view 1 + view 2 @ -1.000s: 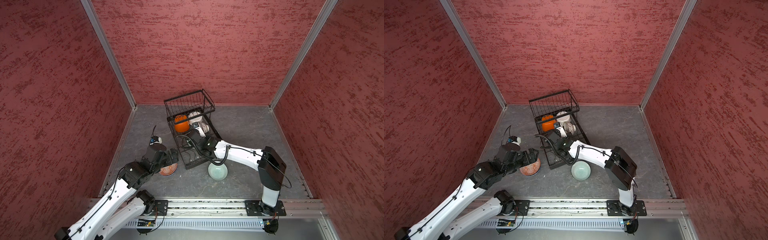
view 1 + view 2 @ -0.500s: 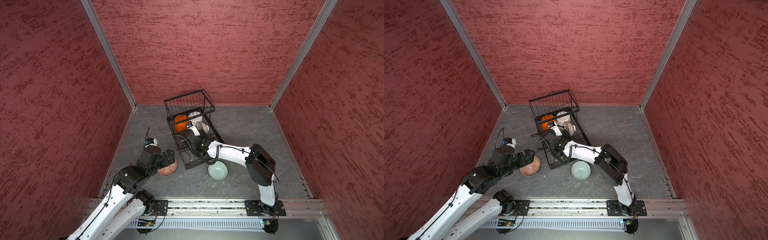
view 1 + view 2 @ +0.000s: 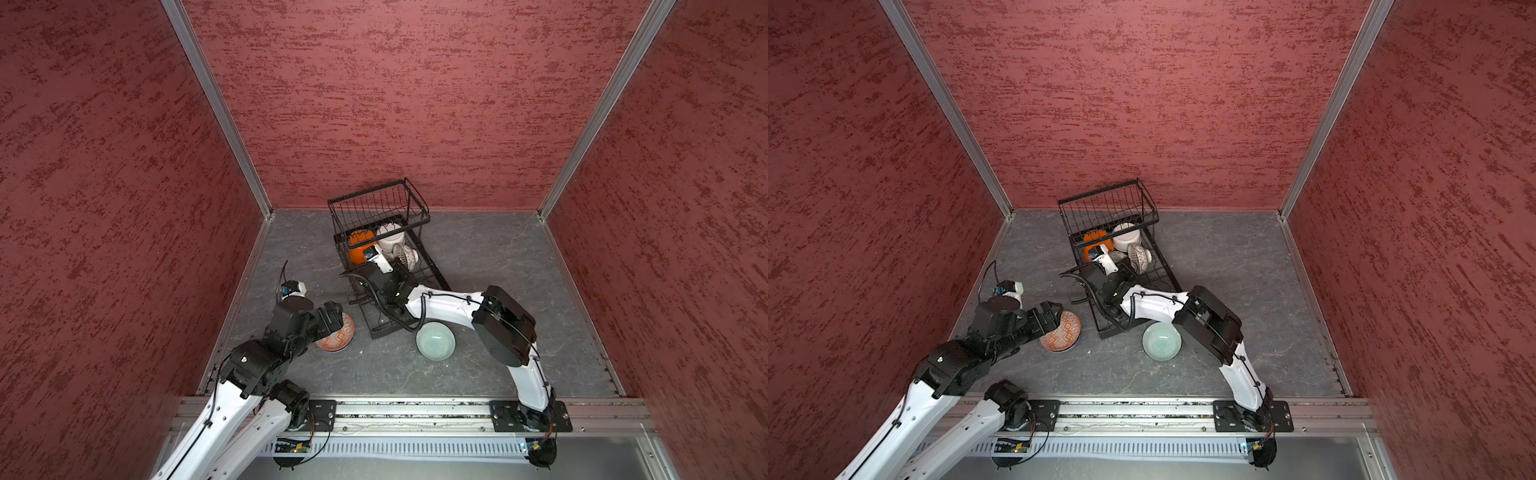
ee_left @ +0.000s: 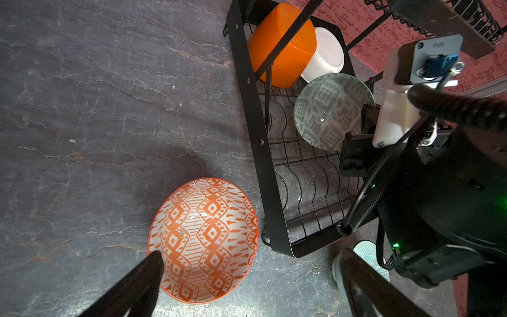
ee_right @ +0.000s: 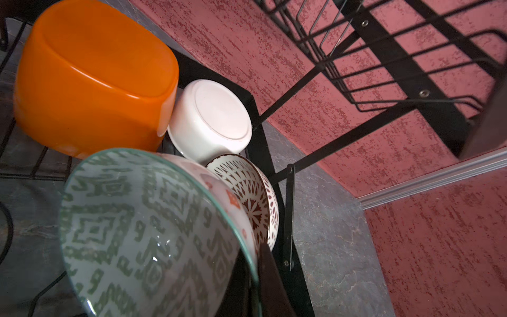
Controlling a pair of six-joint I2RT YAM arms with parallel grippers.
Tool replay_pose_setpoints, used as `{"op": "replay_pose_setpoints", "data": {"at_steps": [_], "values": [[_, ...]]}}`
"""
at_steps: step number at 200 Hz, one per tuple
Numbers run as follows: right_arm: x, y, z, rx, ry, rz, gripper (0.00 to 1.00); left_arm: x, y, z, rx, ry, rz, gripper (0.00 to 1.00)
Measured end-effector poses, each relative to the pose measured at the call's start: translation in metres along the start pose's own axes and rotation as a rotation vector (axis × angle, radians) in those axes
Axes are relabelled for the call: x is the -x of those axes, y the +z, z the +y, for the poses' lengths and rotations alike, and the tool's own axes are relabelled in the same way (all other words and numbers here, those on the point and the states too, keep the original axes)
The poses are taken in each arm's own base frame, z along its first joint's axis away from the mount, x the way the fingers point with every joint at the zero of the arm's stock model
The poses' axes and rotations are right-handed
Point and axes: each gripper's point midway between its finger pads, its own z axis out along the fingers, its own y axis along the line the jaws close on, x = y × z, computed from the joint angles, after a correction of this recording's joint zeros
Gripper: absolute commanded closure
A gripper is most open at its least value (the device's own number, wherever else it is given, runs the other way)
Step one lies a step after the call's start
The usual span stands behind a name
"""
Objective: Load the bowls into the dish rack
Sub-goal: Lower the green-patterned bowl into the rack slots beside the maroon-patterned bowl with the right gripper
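The black wire dish rack (image 3: 378, 203) (image 3: 1106, 208) stands mid-floor. My right gripper (image 5: 253, 263) is shut on the rim of a green-patterned bowl (image 5: 142, 227) (image 4: 326, 109), holding it tilted over the rack's flat base. An orange bowl (image 5: 90, 76) (image 3: 359, 245), a white bowl (image 5: 211, 120) (image 3: 390, 239) and a brown-patterned bowl (image 5: 252, 197) lean in the rack's far end. A terracotta-patterned bowl (image 3: 338, 338) (image 4: 204, 236) sits on the floor left of the rack. My left gripper (image 4: 251, 254) (image 3: 334, 318) hangs open above it, holding nothing.
A pale green bowl (image 3: 435, 341) (image 3: 1162, 341) sits on the floor at the rack's near end, under my right forearm. Red walls close in three sides. The arms' mounting rail (image 3: 415, 411) runs along the near edge.
My right gripper has carried the green-patterned bowl a little leftward and deeper over the rack. My left arm has shifted slightly left, its open gripper staying over the terracotta-patterned bowl.
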Motion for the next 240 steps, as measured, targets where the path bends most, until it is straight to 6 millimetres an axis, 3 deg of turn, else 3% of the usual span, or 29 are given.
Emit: {"op": "replay_pose_setpoints", "data": {"at_steps": [125, 240], "values": [[0.013, 0.019, -0.009, -0.126, -0.062, -0.054, 1.00, -0.001, 0.002, 0.003, 0.002, 0.000, 0.011, 0.00], [-0.007, 0.037, -0.003, -0.157, -0.085, -0.021, 1.00, -0.005, 0.005, 0.005, 0.005, -0.004, 0.029, 0.00]]}}
